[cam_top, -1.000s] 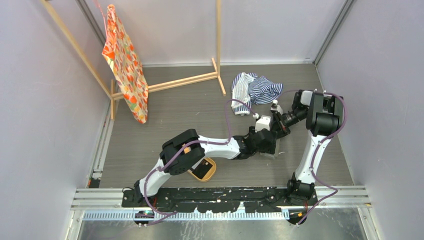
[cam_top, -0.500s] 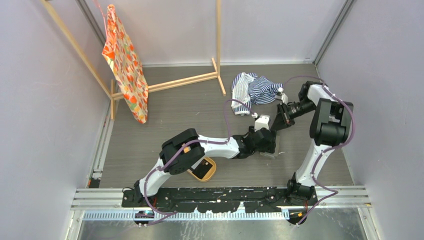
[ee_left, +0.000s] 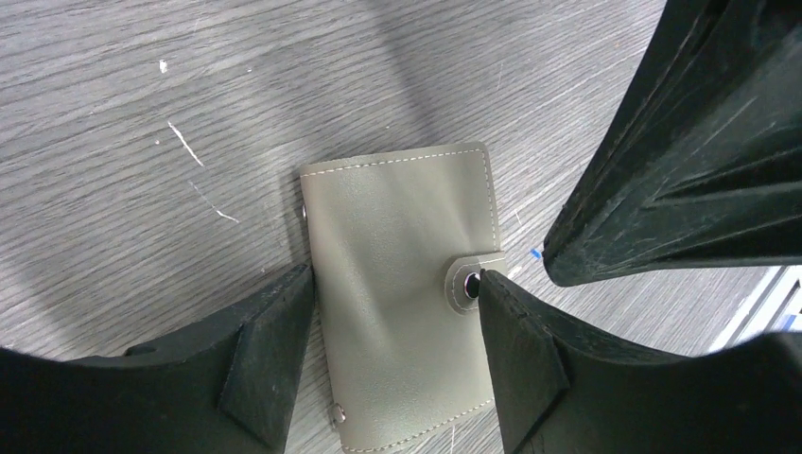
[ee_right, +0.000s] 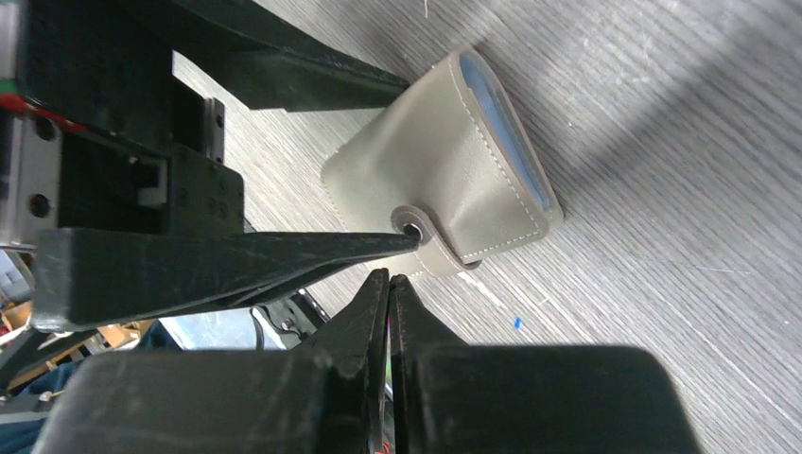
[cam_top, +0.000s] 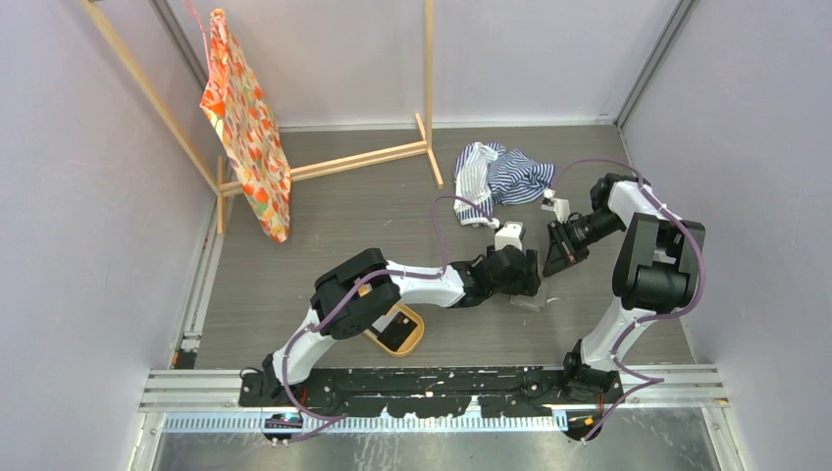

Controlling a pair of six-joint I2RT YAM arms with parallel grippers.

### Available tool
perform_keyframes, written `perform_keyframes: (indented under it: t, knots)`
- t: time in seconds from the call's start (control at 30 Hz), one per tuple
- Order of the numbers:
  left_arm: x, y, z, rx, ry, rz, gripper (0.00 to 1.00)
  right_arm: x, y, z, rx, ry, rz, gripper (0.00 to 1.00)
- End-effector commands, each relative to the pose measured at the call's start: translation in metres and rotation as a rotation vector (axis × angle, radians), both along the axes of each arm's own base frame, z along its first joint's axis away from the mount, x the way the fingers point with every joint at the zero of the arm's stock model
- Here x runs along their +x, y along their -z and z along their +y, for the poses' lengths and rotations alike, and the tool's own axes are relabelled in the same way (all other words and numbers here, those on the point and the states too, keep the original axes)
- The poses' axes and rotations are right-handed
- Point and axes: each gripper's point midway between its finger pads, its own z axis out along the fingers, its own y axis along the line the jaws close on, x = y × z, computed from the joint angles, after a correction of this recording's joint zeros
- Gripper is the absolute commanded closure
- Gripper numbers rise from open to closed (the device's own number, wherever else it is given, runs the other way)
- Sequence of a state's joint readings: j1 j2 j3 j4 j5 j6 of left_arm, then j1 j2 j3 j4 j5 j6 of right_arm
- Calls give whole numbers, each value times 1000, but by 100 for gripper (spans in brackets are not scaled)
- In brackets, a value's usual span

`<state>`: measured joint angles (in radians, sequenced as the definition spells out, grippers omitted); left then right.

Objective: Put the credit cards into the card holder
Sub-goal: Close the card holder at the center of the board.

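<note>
The grey-brown card holder (ee_left: pixel 397 284) lies on the grey table, small in the top view (cam_top: pixel 531 303). My left gripper (ee_left: pixel 395 274) straddles it, one finger against each long edge, the right finger by the snap stud (ee_left: pixel 470 282). In the right wrist view the card holder (ee_right: pixel 444 180) bows up between those fingers, so its blue-grey inside shows. My right gripper (ee_right: pixel 388 276) is shut with nothing showing past its tips. It hangs just right of the holder (cam_top: pixel 557 263). A black card (cam_top: pixel 396 334) lies in the oval orange tray (cam_top: pixel 416 339).
A striped cloth (cam_top: pixel 500 175) lies behind the grippers. A wooden rack (cam_top: pixel 343 160) stands at the back with an orange patterned cloth (cam_top: pixel 240 118) hanging from it. Walls close in on both sides.
My right gripper has drawn back to the right, away from the left gripper and the card holder. The left gripper has stayed on the holder.
</note>
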<state>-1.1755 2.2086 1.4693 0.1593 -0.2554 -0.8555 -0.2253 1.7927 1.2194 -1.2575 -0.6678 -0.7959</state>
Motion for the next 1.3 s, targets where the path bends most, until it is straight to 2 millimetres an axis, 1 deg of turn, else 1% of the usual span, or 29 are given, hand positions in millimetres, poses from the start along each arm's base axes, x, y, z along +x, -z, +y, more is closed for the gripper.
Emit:
perform_keyframes:
  t: [0.0, 0.13, 0.23, 0.53, 0.73, 0.87, 1.0, 1.27]
  knots:
    - [-27, 81, 49, 236, 25, 151, 34, 4, 1, -11, -54, -48, -98, 94]
    - [-28, 85, 50, 239, 26, 164, 36, -3, 8, -13, -70, -86, -125, 94]
    - [-29, 87, 50, 241, 28, 169, 37, -7, 11, -12, -59, -134, -173, 94]
    - [-28, 92, 52, 243, 28, 190, 38, -7, 16, -11, -71, -278, -393, 94]
    - [-28, 95, 54, 243, 24, 204, 39, -15, 20, -6, -58, -418, -556, 92]
    - [-28, 97, 54, 239, 22, 213, 39, -15, 18, -2, -45, -458, -632, 92]
    - [-29, 98, 54, 236, 24, 221, 40, -9, 20, -1, -58, -456, -669, 92]
    - [-31, 99, 54, 234, 25, 230, 40, -7, 28, 4, -68, -469, -672, 92]
